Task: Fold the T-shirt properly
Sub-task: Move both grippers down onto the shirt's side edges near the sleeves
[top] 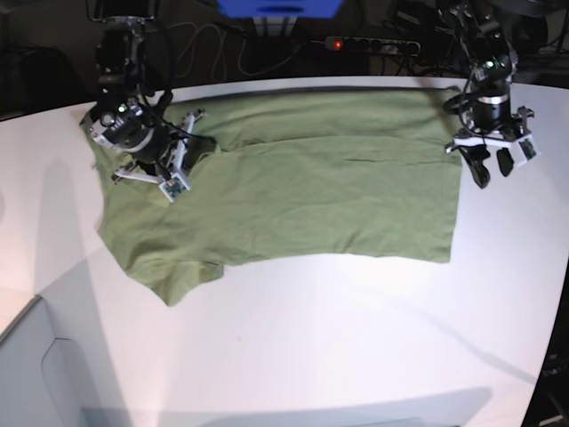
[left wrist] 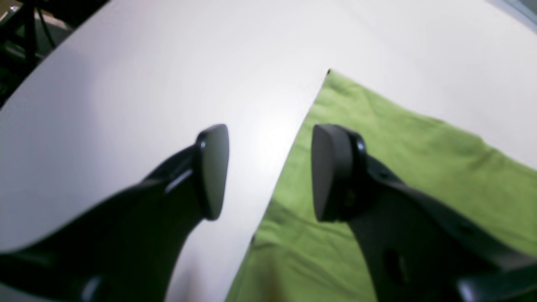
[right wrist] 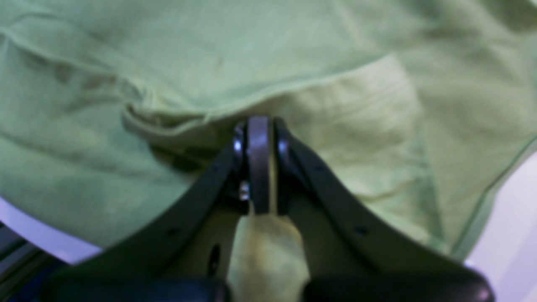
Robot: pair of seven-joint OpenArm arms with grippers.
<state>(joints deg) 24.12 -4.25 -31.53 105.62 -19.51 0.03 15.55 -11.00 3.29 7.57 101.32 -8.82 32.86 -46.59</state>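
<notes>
The olive-green T-shirt (top: 302, 196) lies spread wide across the white table (top: 311, 338), with one sleeve hanging toward the front left. In the base view my right gripper (top: 203, 147) is at the shirt's far left end, near the sleeve and collar. In the right wrist view it (right wrist: 258, 130) is shut and empty above the shirt's cloth (right wrist: 377, 126). My left gripper (top: 492, 169) hovers at the shirt's right edge. In the left wrist view it (left wrist: 270, 172) is open and empty, one finger over the shirt (left wrist: 419, 167) and the other over bare table.
A power strip with a red light (top: 356, 43) and cables lie behind the table's far edge. The table's edge (left wrist: 37, 63) drops to dark clutter at the left wrist view's upper left. Bare white tabletop lies in front of the shirt.
</notes>
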